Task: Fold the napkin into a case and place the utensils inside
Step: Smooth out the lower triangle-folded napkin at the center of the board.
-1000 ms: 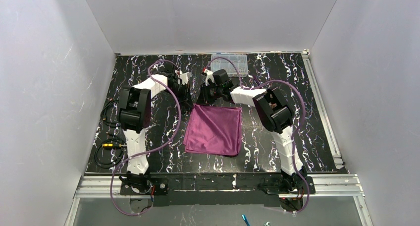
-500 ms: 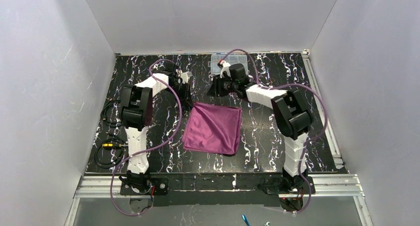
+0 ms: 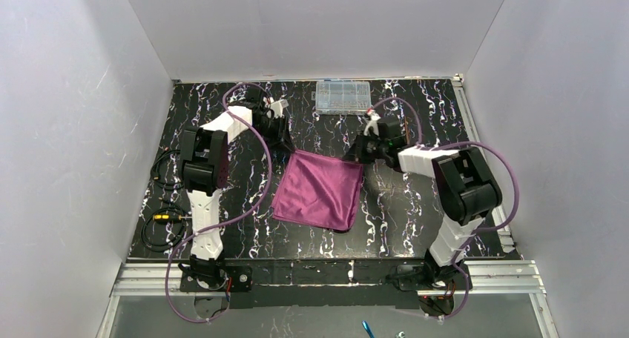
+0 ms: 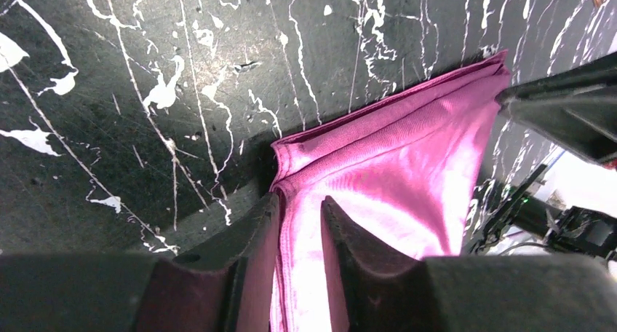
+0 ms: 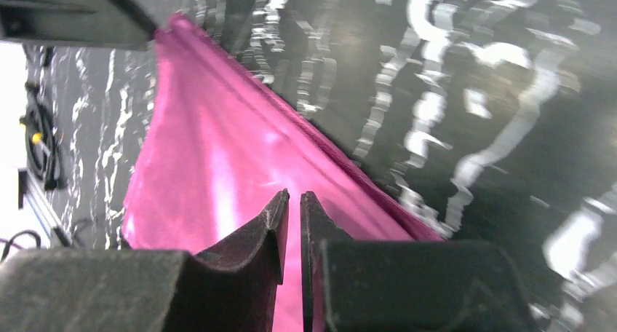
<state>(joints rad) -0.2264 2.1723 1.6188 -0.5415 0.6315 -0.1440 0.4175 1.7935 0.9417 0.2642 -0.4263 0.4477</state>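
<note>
The plum-purple napkin (image 3: pixel 317 191) lies flat on the black marbled table (image 3: pixel 415 204) as a rough square, with layered hems along its far edge. My left gripper (image 3: pixel 284 139) sits at the far left corner. In the left wrist view its jaws (image 4: pixel 300 201) stand a little apart, with the napkin (image 4: pixel 393 150) hem running loose between them. My right gripper (image 3: pixel 358 151) is at the far right corner. Its jaws (image 5: pixel 295 195) are closed to a thin slit over the napkin (image 5: pixel 218 143), pink showing in the slit. The utensils are partly hidden by my right arm.
A clear plastic compartment box (image 3: pixel 343 95) stands at the table's far edge. Black cables with yellow plugs (image 3: pixel 159 223) lie at the left edge. White walls close in three sides. Purple cables loop over both arms.
My right arm swung from near the clear box to the napkin's far right corner, its jaws widening and then closing. My left jaws have parted slightly. The napkin turned a little.
</note>
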